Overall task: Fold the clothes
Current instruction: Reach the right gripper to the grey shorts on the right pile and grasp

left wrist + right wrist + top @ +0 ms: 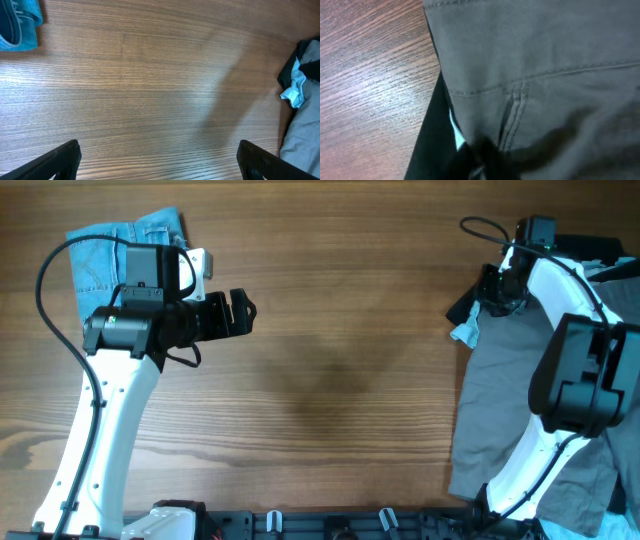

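Note:
Grey shorts [500, 400] lie at the right side of the table, partly under my right arm. My right gripper [490, 292] is at their far left corner and shut on the grey cloth [535, 60], which fills most of the right wrist view. A black garment [462, 308] and a light-blue scrap [465, 333] show beside that corner, and both also show in the right wrist view [427, 150]. Light-blue denim shorts [110, 245] lie folded at the far left. My left gripper [236, 313] is open and empty over bare wood, to the right of the denim [20, 25].
The wooden table [340, 380] runs between the two arms. In the left wrist view the grey shorts [305, 140] and black garment [292, 62] sit at the right edge. More dark cloth lies at the far right corner [600, 252].

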{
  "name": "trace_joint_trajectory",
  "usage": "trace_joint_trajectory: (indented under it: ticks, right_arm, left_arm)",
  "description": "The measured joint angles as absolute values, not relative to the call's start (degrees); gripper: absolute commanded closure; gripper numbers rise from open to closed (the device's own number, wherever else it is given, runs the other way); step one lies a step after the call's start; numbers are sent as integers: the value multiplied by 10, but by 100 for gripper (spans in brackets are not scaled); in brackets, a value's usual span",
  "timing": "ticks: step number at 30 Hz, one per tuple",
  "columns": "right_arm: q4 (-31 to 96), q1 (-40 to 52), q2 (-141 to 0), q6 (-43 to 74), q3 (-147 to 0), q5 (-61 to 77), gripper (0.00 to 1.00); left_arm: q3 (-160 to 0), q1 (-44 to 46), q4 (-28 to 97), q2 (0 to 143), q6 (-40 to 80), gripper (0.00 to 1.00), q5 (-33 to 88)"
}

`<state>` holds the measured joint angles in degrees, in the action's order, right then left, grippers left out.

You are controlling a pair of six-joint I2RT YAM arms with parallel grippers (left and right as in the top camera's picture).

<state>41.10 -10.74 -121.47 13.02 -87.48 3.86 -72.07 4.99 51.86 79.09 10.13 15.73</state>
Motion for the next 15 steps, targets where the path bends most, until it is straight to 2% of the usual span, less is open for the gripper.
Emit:
trace_joint_trajectory:
  ticks: [5, 10, 11, 12, 13, 14, 15]
  right_arm:
    - [422, -116, -1177, 123, -875, 17, 96]
    - [413, -142, -1049, 114, -875, -38, 94]
    - [410, -152, -1020, 113, -876, -40, 91]
    - [410, -159, -999, 109, -877, -39, 80]
    - [410, -161, -988, 104, -878, -34, 56]
    - [410, -160, -981, 100, -880, -23, 38]
    - [411, -157, -980, 98, -881, -11, 26]
  left_arm:
    - [-721, 50, 516, 791, 101, 0, 151]
    - [-721, 50, 516, 791, 101, 0, 148]
    - [-721, 50, 516, 791, 101, 0, 147]
    - [-721, 50, 515, 791, 101, 0, 146]
    - [-721, 50, 515, 792, 101, 0, 146]
    - [-721, 50, 515, 792, 101, 0, 145]
    - [-721, 50, 515, 792, 101, 0, 145]
